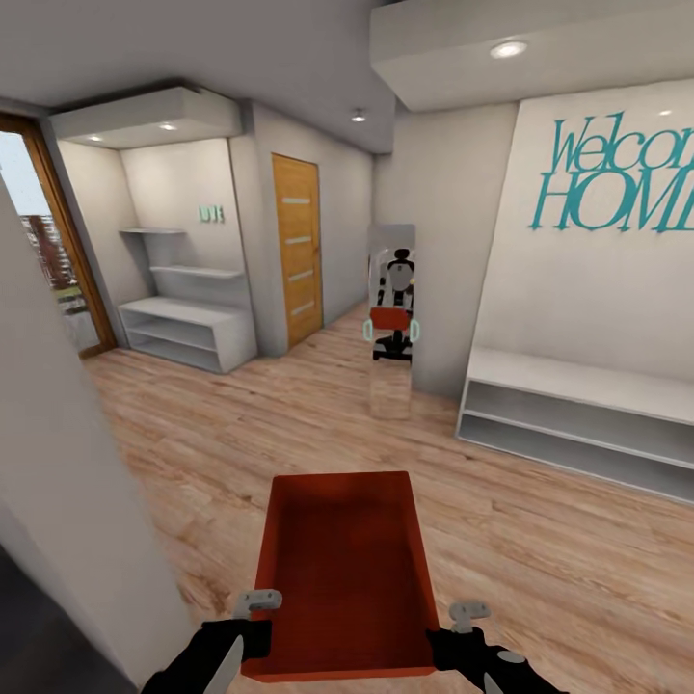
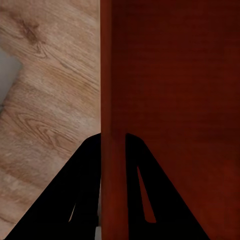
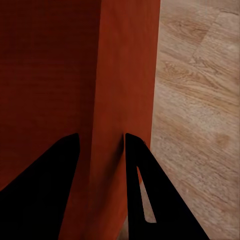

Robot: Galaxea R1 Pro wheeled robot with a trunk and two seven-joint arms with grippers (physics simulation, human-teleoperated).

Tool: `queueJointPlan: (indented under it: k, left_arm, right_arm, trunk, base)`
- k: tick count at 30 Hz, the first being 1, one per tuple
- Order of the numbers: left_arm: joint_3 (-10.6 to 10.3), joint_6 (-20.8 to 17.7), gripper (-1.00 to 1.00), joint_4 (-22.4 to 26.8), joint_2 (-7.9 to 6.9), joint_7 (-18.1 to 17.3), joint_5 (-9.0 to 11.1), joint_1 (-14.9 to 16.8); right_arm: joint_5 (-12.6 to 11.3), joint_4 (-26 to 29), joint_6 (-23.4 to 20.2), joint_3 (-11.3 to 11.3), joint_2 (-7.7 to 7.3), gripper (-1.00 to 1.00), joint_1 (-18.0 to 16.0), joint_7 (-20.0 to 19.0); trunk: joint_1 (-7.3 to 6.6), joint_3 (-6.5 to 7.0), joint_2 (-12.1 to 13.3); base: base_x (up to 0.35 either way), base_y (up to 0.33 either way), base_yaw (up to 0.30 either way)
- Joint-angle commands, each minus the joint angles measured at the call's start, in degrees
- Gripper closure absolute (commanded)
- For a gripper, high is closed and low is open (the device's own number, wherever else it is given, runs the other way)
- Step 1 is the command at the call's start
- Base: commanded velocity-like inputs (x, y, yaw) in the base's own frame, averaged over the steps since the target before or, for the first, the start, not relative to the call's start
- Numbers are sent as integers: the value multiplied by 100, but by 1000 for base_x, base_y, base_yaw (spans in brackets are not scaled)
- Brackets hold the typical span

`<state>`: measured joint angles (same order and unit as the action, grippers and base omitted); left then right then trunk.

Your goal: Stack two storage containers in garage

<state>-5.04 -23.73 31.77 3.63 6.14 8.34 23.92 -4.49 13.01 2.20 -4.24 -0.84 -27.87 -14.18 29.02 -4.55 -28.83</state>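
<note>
Right gripper (image 3: pixel 101 150) clamped on the thin side wall of the red-orange bin (image 3: pixel 60 70), one black jaw inside the bin, the other outside. Beyond the outer jaw lies light wood-plank floor (image 3: pixel 195 110).

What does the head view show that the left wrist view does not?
Head view alone: the whole bin held out front, both hands on its near corners, a mirror, a wooden door, white shelves and the "Welcome HOME" sign.

Left wrist view alone: the left hand's fingers straddling the bin's thin wall.

Both: the red-orange bin and the wood-plank floor.
</note>
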Motion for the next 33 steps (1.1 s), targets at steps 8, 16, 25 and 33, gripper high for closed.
queueJointPlan:
  k: [8, 16, 25, 33]
  left_arm:
    - [73, 149, 100, 24, -2, 144, -87, 7]
    - [73, 149, 100, 23, -2, 144, -87, 7]
    - [73, 149, 100, 23, -1, 144, -87, 7]
    - [73, 149, 100, 22, 6, 144, -87, 7]
  right_arm:
    - [-61, -9, 26, -42, 102, 100, 2, -85]
    - [-61, -9, 26, -42, 102, 100, 3, -85]
    - [-61, -9, 26, -42, 102, 100, 1, -85]
    - [-54, -9, 26, -42, 102, 100, 1, -85]
  trunk:
    - [6, -12, -10]
    - [6, -12, -10]
    - [6, -12, -10]
    - [6, -12, -10]
  base:
    - [328, 0, 0]
    - [328, 0, 0]
    - [328, 0, 0]
    - [328, 0, 0]
